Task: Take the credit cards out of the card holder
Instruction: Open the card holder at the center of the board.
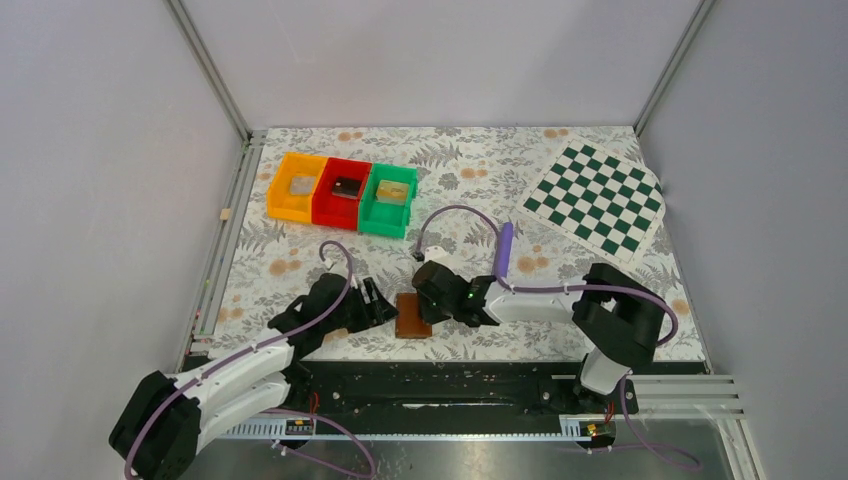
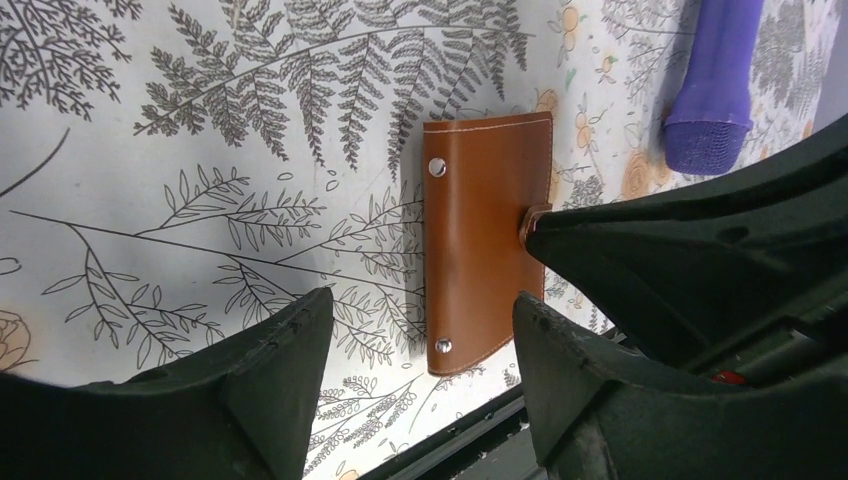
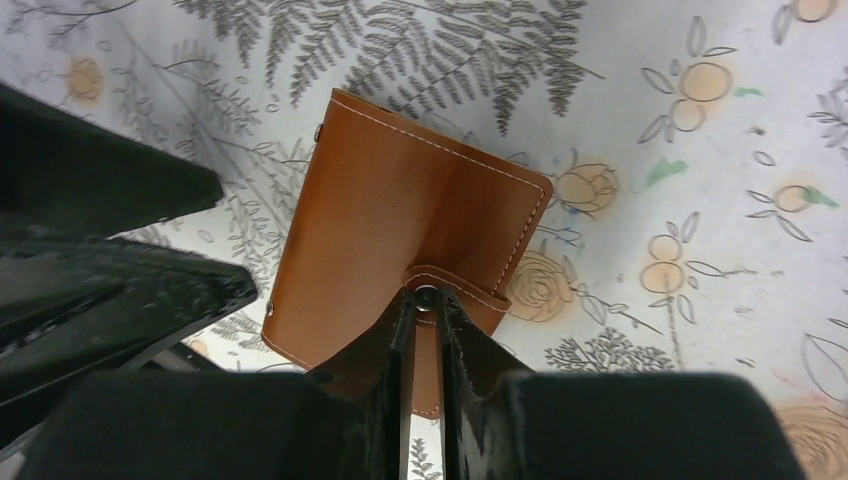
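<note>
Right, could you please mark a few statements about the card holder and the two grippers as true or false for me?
1. The card holder lies folded shut, brown side up. True.
2. The right gripper pinches the holder's strap. True.
3. The left gripper is shut on the purple stick. False: it is open and holds nothing, and the stick lies free on the table.
4. The card holder sits in the green bin. False: it lies on the table between the two grippers.
</note>
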`<action>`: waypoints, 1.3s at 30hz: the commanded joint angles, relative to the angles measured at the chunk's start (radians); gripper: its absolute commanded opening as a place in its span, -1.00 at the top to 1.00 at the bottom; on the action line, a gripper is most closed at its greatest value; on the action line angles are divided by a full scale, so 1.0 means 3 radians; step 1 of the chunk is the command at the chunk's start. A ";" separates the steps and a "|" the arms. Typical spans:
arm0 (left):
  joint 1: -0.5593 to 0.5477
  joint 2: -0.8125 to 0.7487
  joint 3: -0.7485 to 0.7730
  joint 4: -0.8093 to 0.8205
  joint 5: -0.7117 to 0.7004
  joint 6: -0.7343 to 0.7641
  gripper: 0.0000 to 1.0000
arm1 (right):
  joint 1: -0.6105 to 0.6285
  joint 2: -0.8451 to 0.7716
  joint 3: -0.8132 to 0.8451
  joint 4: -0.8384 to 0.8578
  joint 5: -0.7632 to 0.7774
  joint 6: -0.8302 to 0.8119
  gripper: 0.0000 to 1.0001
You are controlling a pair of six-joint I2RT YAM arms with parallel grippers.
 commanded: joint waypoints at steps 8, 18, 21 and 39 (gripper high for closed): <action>-0.0008 0.0266 -0.0059 0.0442 0.0105 0.0092 -0.26 | -0.0197 -0.0197 -0.0558 0.1051 -0.0612 0.0124 1.00; -0.0010 0.0318 -0.0108 0.0510 0.0122 0.0050 -0.10 | -0.0237 -0.0231 -0.0381 0.0665 -0.0534 0.0027 0.76; -0.0021 0.0291 -0.0182 0.0650 0.0288 -0.0098 -0.04 | -0.0177 -0.0235 -0.0228 0.0271 -0.0281 0.0090 0.36; -0.0054 -0.0239 -0.0383 0.0298 -0.0081 -0.0412 0.05 | 0.0141 0.0345 0.0759 -0.1030 0.0396 0.0497 -0.37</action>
